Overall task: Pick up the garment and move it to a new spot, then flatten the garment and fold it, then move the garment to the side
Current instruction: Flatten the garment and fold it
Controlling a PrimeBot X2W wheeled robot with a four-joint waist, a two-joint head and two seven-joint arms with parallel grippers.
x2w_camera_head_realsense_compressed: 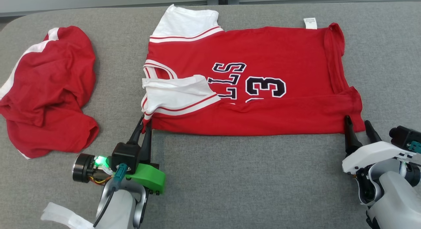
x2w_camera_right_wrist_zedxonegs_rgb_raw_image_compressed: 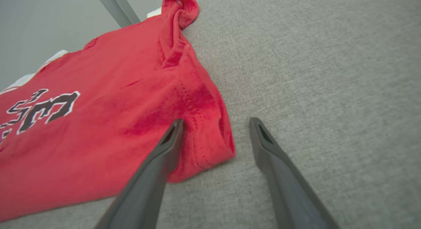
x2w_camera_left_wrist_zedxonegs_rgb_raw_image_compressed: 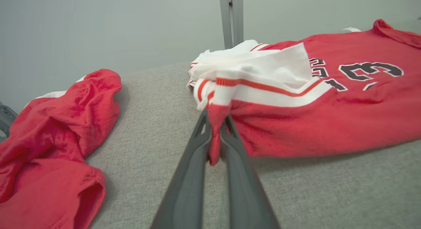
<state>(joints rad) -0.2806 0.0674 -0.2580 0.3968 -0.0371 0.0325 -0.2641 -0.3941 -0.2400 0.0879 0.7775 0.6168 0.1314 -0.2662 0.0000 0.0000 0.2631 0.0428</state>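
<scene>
- Left claw (x2w_camera_head_realsense_compressed: 146,124), at the lower left of the head view, is clamping shut on the near-left corner of the red jersey (x2w_camera_head_realsense_compressed: 250,78). Right claw (x2w_camera_head_realsense_compressed: 357,121), at the lower right, is holding its 2 fingers apart around the near-right corner without pinching it.
- Across the middle of that view the jersey is lying nearly flat on the grey table (x2w_camera_head_realsense_compressed: 230,176), collar end at the left and hem at the right, with 1 white sleeve (x2w_camera_head_realsense_compressed: 177,97) folded in over the chest. A second, crumpled red garment (x2w_camera_head_realsense_compressed: 46,91) is sitting well apart at the far left.
- At the centre of the left wrist view, the 2 dark fingers are squeezing a tuck of red cloth just below the striped sleeve band.
- In the right wrist view the hem corner (x2w_camera_right_wrist_zedxonegs_rgb_raw_image_compressed: 210,147) is resting between the spread fingers. The finger at frame left is overlapping the cloth, and the other is standing over bare table.
- Judging by the drape, the fabric is behaving as a light, limp knit that is likely going to sag and slide once lifted. Gripping both near corners at the doubled seams and raising them together is looking like the safest hold.
</scene>
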